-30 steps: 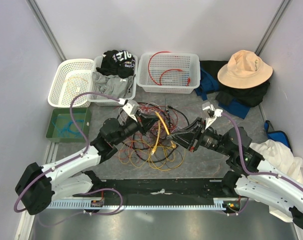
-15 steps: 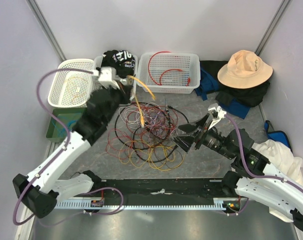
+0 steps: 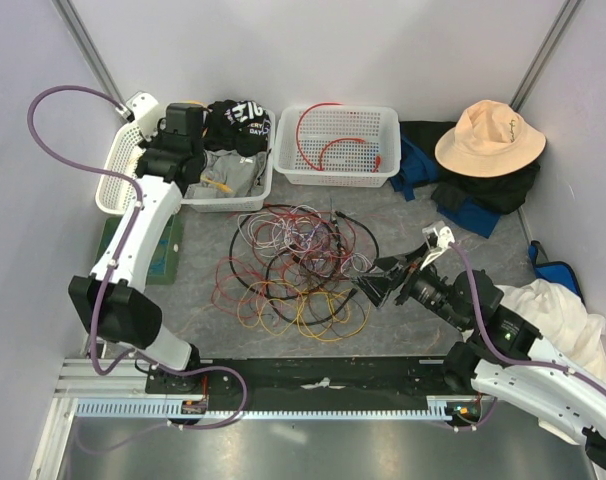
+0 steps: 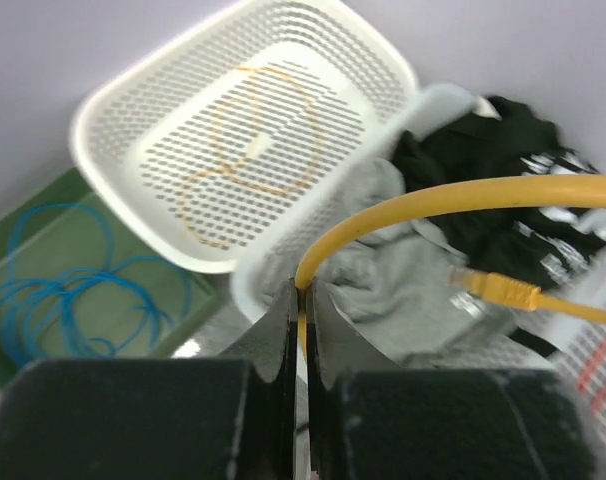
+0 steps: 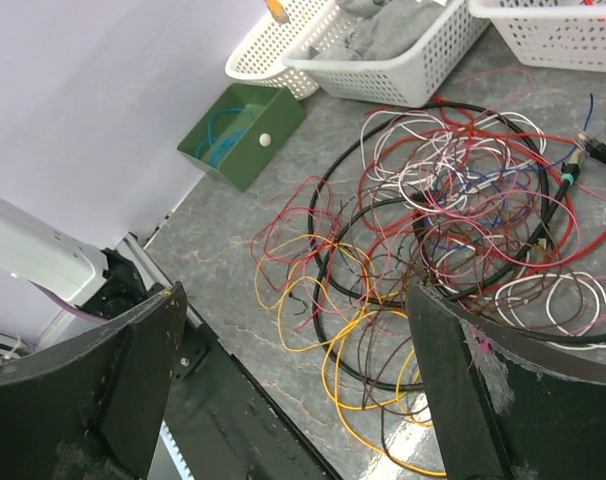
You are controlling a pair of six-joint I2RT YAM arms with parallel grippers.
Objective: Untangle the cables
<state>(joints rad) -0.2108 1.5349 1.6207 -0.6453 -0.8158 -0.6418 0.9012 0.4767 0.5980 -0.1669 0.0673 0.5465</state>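
The cables [image 3: 298, 265] lie in a loose tangle of red, orange, yellow, white and black loops on the grey table, also seen in the right wrist view [image 5: 433, 220]. My left gripper [image 4: 303, 290] is shut on a thick yellow cable [image 4: 433, 195] whose plug [image 4: 493, 290] hangs over grey and black clothes. In the top view the left gripper [image 3: 198, 175] is raised at the back left by the baskets, with the yellow cable [image 3: 219, 185] just showing. My right gripper [image 3: 368, 285] stands open at the tangle's right edge; nothing lies between its fingers [image 5: 133, 380].
At the back stand a white basket [image 3: 133, 165] holding an orange wire, a basket of clothes [image 3: 258, 190], and a basket [image 3: 338, 175] with a red cable. A green tray [image 3: 141, 250] holds a blue cable. A hat [image 3: 488, 135] and clothes lie at the right.
The left arm has pulled the yellow cable out of the tangle and swung up to the back left over the baskets. The right gripper has opened and drawn back to the right.
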